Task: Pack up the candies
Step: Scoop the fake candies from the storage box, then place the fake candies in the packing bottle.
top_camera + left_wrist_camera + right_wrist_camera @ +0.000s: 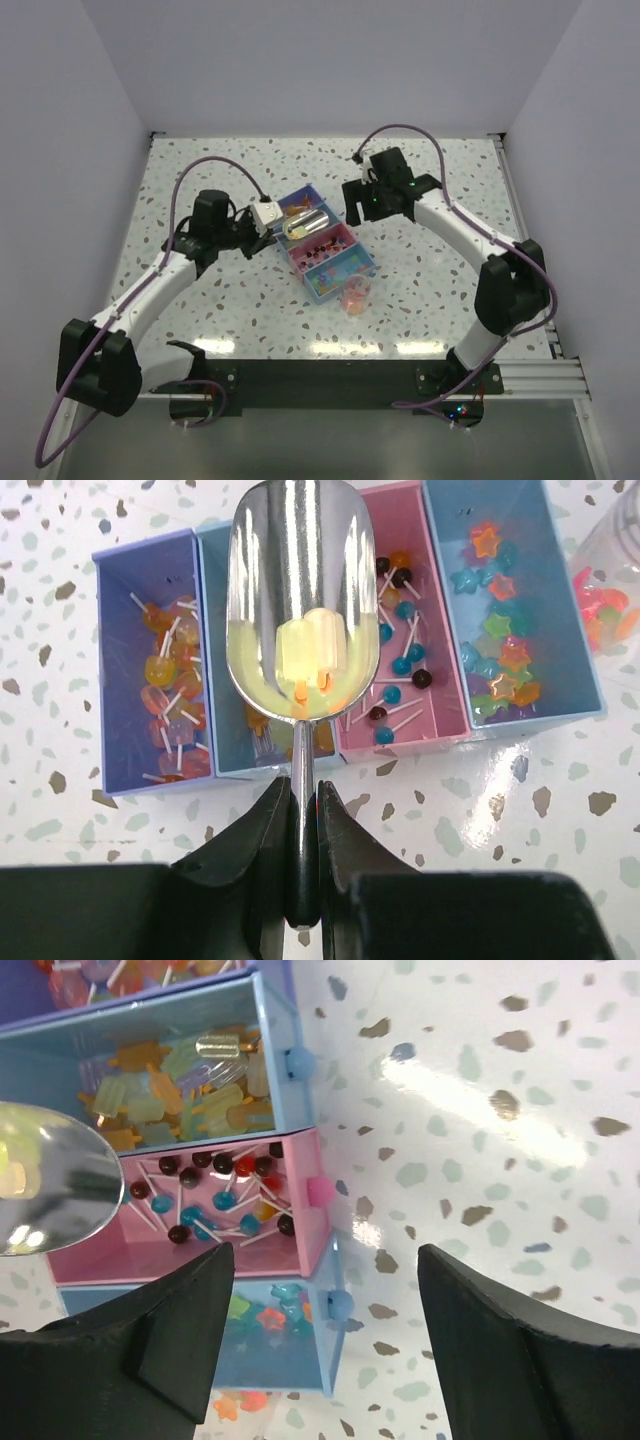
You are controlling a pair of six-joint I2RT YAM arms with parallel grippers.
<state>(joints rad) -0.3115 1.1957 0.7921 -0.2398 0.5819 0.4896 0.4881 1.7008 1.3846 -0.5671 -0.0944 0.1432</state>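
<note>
With the left end effector [305, 805] closed on the scoop [303, 600] handle and the right end effector [325, 1260] open beside the boxes [308, 1235], keep the bowl with the candies [312, 655] level above the boxes, then tip slowly over the cup [355, 294].

left gripper [304, 802] pinched tight on scoop [300, 600] handle, arm reaching inward; right gripper [325, 1258] jaws wide apart, pointing down.
</note>
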